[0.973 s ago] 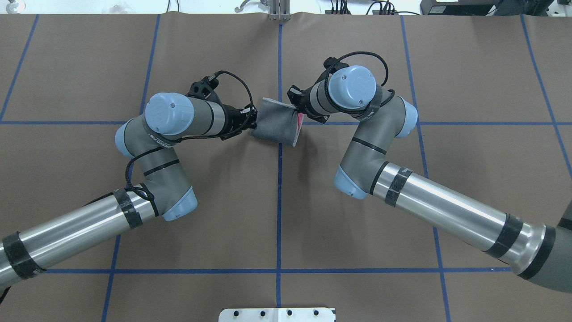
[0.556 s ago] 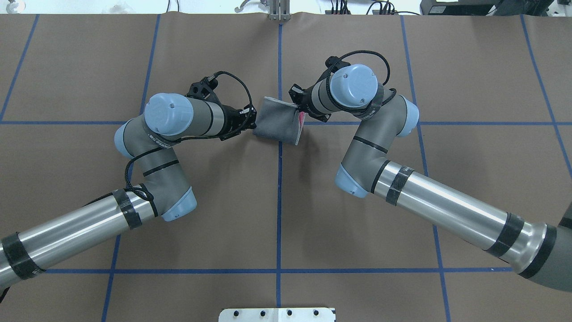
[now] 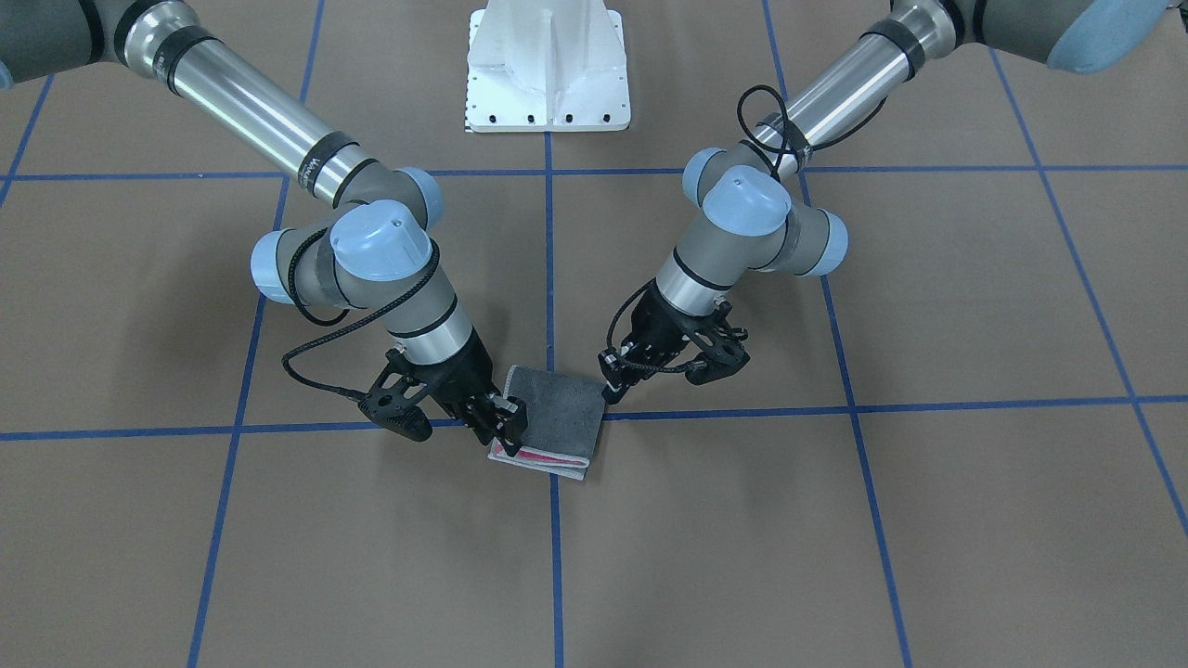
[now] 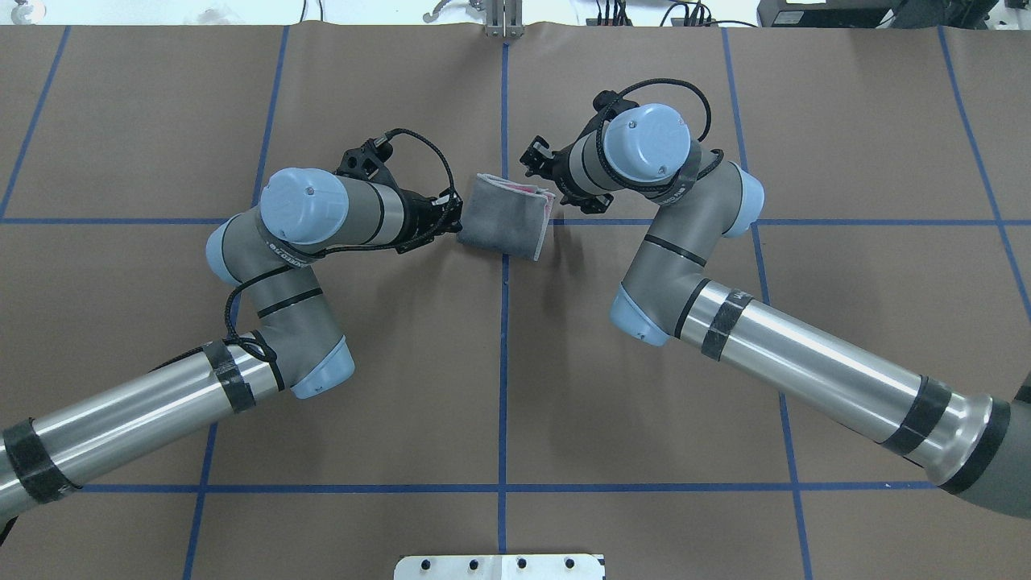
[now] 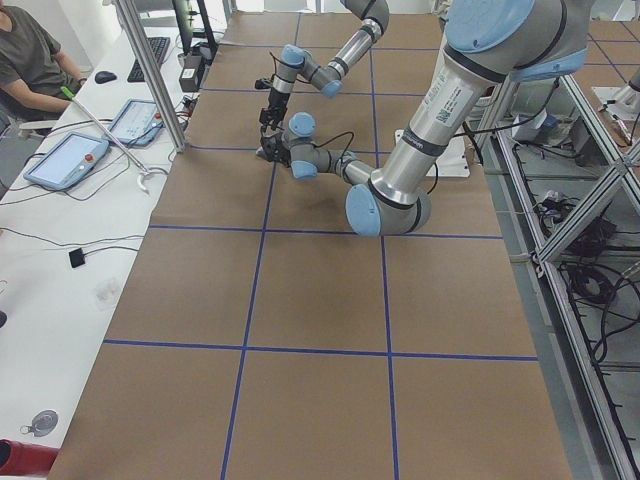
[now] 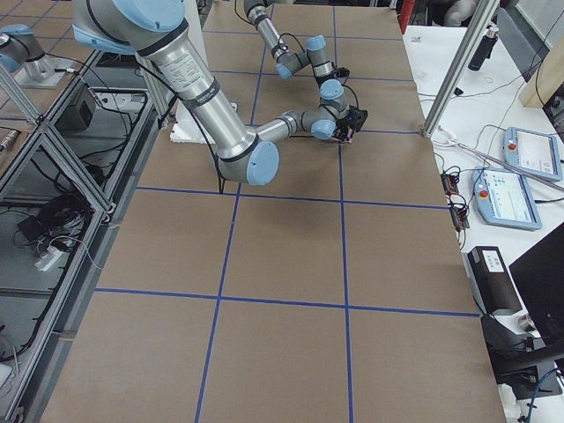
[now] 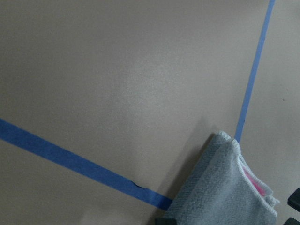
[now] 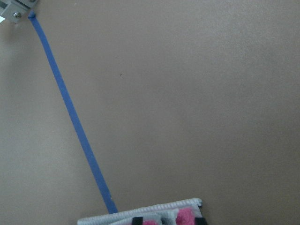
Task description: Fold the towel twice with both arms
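Note:
The towel (image 3: 554, 417) lies folded on the brown table, dark grey face up, with pink showing along its layered edges (image 4: 506, 224). My left gripper (image 3: 610, 385) rests low at the towel's edge nearest that arm (image 4: 457, 216). Its fingertips are closed together at the towel's edge, so it is shut. My right gripper (image 3: 506, 425) hovers at the opposite corner (image 4: 554, 197). Its fingertips straddle the pink-and-grey edge (image 8: 154, 213) and it looks open.
Blue tape lines (image 4: 503, 362) grid the brown paper table. The white pedestal base (image 3: 548, 74) stands at the robot's edge of the table. In the exterior left view a seated person (image 5: 30, 60) and tablets (image 5: 65, 160) occupy a side desk.
The right gripper let go of the pink corner and moved slightly away toward the far side. The towel's top layer has settled flat. The left arm has stayed still.

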